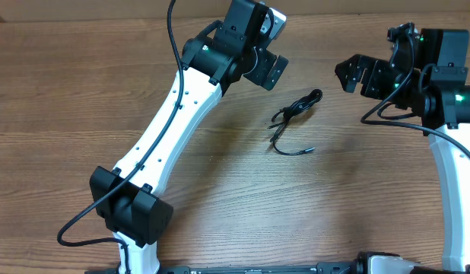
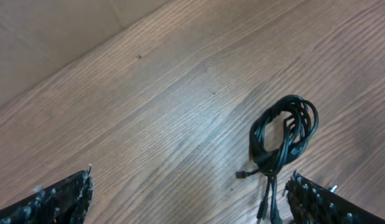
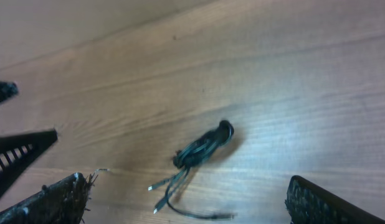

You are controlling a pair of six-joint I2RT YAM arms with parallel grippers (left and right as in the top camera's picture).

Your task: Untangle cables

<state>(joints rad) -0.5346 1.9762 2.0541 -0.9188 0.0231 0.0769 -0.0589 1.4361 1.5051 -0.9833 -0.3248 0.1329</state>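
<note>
The left arm stretches from its base at the 7 o'clock edge of the overhead view up toward 1 o'clock, its white links nearly straight and its wrist bent down at the far end. The left gripper hangs above the wooden table, and its jaws are spread wide. In the left wrist view the two fingertips stand at opposite lower corners with the cables on the wood between them, nearer the right one; it grips and touches nothing.

The right arm rises along the 3 o'clock edge and folds inward at the top, so the right gripper points toward 9 o'clock. Its jaws are also spread wide and empty, and in the right wrist view the fingertips sit far apart at the bottom of the frame, clear of the table.

The cables lie on the table between the two grippers, just right of centre in the overhead view, at about 5 o'clock from the left gripper and 8 o'clock from the right one. They form one small black bundle, its looped end toward 1 o'clock and loose plug ends trailing toward 6 o'clock. Neither gripper touches them.
</note>
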